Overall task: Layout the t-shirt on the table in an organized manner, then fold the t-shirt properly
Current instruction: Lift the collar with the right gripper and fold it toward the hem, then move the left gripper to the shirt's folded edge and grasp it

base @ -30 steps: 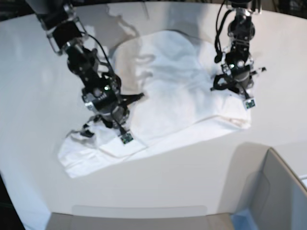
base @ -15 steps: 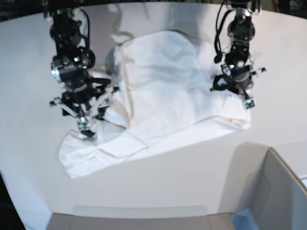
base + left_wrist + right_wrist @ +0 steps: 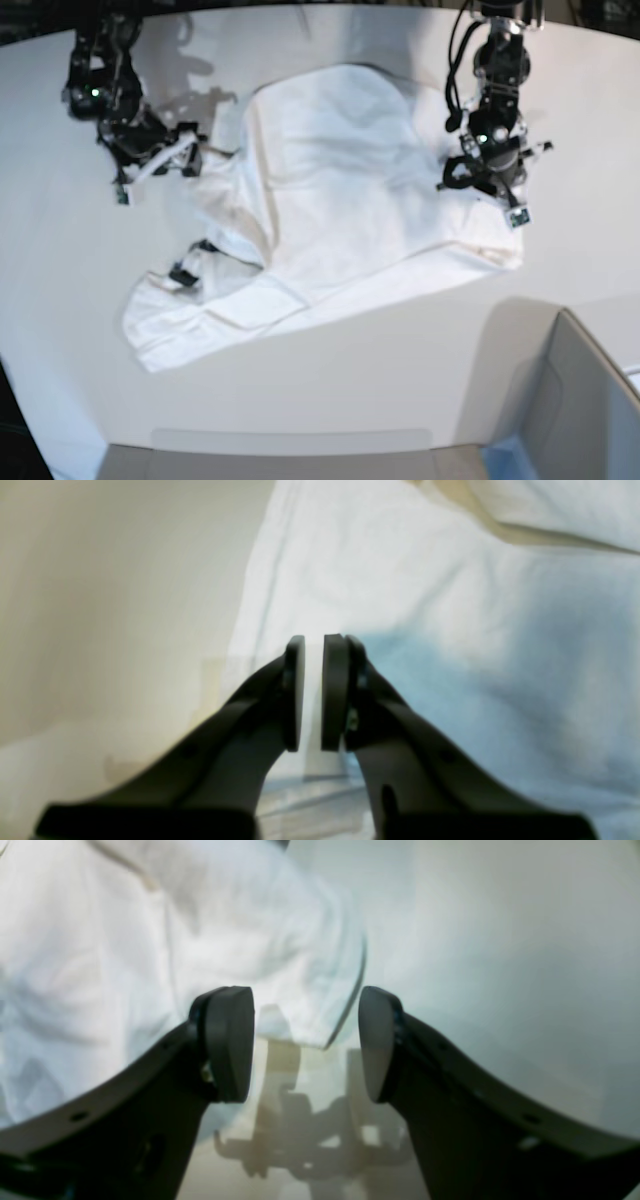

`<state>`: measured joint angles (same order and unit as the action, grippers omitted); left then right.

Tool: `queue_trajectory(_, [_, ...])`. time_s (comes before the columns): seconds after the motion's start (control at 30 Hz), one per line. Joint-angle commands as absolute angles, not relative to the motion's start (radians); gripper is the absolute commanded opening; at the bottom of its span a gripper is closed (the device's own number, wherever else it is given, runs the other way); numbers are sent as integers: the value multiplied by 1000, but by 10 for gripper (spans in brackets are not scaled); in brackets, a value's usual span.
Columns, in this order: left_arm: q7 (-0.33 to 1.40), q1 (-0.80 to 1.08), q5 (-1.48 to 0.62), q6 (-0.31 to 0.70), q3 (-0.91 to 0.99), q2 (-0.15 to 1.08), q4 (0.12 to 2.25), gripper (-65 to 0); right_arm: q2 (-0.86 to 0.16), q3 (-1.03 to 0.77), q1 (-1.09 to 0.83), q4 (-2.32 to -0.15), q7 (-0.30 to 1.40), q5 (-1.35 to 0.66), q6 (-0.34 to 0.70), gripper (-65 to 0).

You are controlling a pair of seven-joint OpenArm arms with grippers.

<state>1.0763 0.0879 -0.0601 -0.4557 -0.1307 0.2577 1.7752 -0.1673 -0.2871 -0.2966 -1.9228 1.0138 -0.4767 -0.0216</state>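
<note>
Base view: right gripper (image 3: 150, 168) has let go, jaws apart, and lifted far-left off the crumpled white cloth t-shirt (image 3: 330, 210); left gripper (image 3: 492, 180) stays shut and empty above its right edge, layout unfinished.

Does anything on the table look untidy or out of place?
Yes. The t-shirt lies crumpled and skewed on the table; its lower-left part is bunched and folded over itself, not spread flat.
</note>
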Motion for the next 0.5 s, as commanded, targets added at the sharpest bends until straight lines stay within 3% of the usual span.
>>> queue_trajectory(0.0, [1069, 76, -47, -461, -128, 265, 1791, -575, -171, -294, -285, -1933, 993, -484, -18, -317])
queue_trajectory(0.47, [1069, 76, -47, -461, -128, 266, 1791, -575, -131, -240, -179, -1730, 929, -407, -99, -318])
